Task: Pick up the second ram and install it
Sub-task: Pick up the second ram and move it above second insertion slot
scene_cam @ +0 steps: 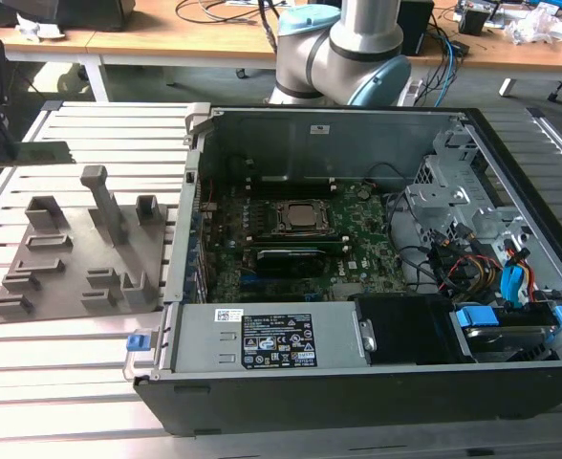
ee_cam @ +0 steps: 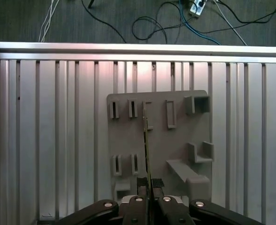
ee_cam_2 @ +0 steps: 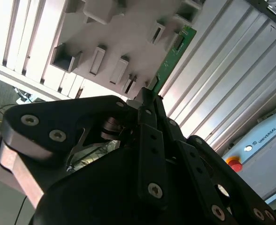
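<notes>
One second ram pinched in end effector, one grey fixture tray beneath.

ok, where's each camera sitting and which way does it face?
Exterior view: off the arm, looking down over the open black computer case and grey plastic fixture tray; the arm's grey-and-blue base shows beyond the case.
First wrist view: on the wrist, looking straight down past the black gripper onto the tray; slim green RAM stick gripped edge-on.
Second wrist view: on the wrist, looking obliquely along the gripper's linkages to the stick and tray.
Shared: gripper, stick and tray in both wrist views; tray in all three.
</notes>
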